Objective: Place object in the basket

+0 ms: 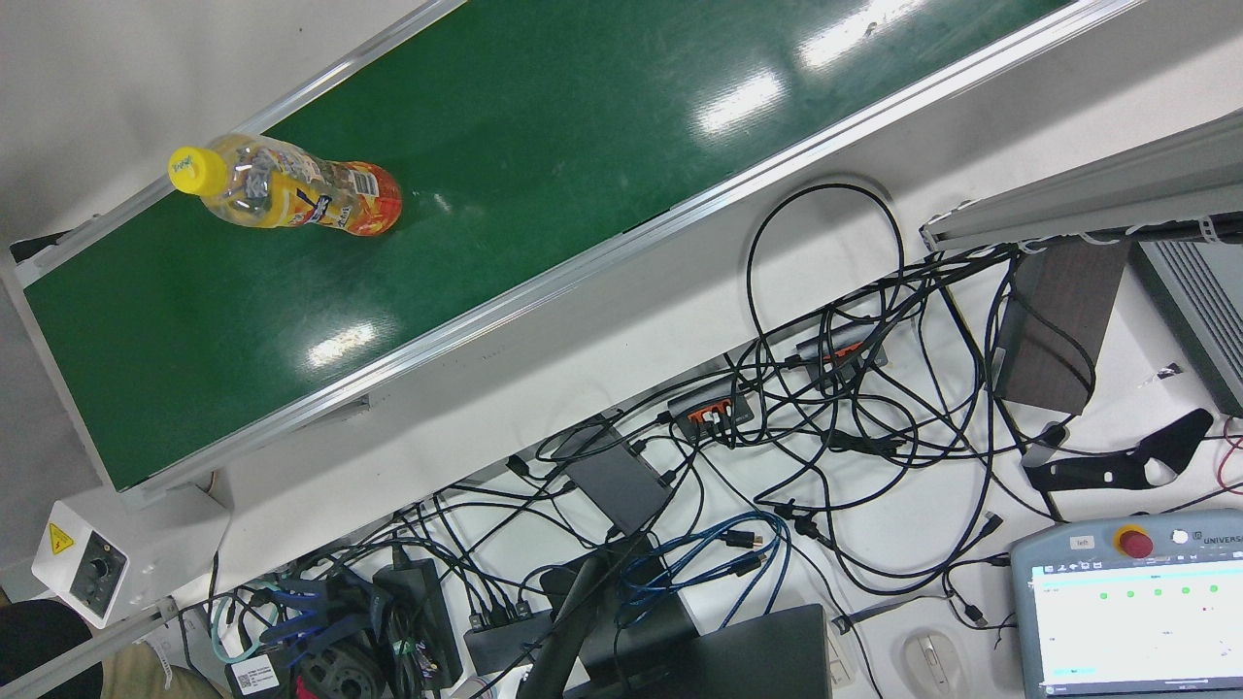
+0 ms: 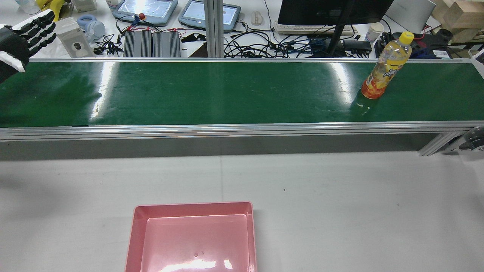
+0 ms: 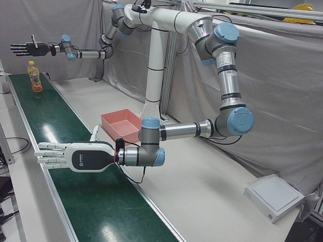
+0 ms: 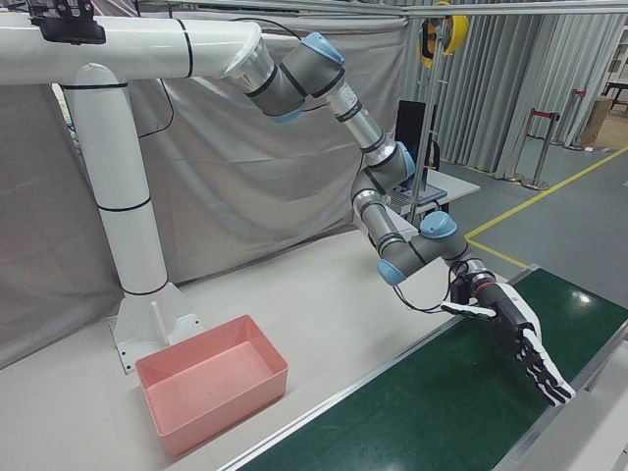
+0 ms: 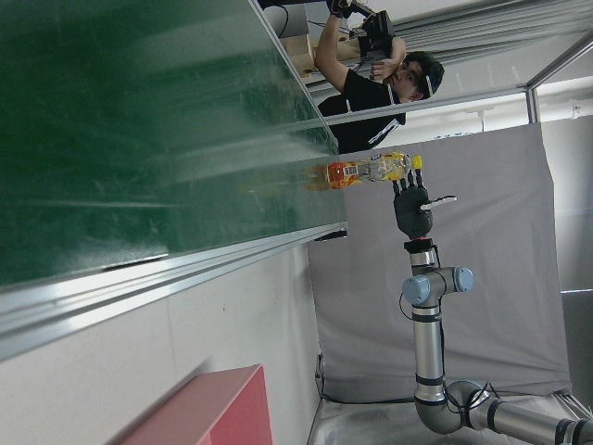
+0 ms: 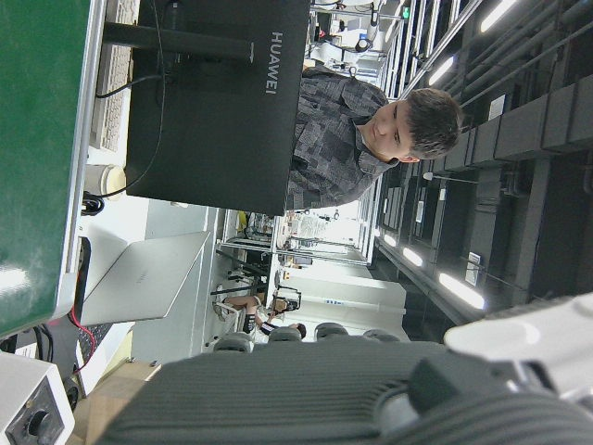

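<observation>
Bottle [image 2: 385,67] stands upright at the belt's [image 2: 211,94] far right; both hands, left [image 3: 55,155] and right [image 3: 26,48], hover spread flat, holding nothing; pink basket [image 2: 193,238] sits near.

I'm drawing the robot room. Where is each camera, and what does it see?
Front view: overhead, down at belt, bottle; no arm.
Rear view: high behind, over basket toward belt; left hand.
Left-front view: a corner, along belt; left hand near, right hand far.
Right-front view: other corner; right hand, basket.
Left hand view: sideways, along belt to bottle.
Right hand view: sideways, toward a monitor.
Front and rear share the bottle.
</observation>
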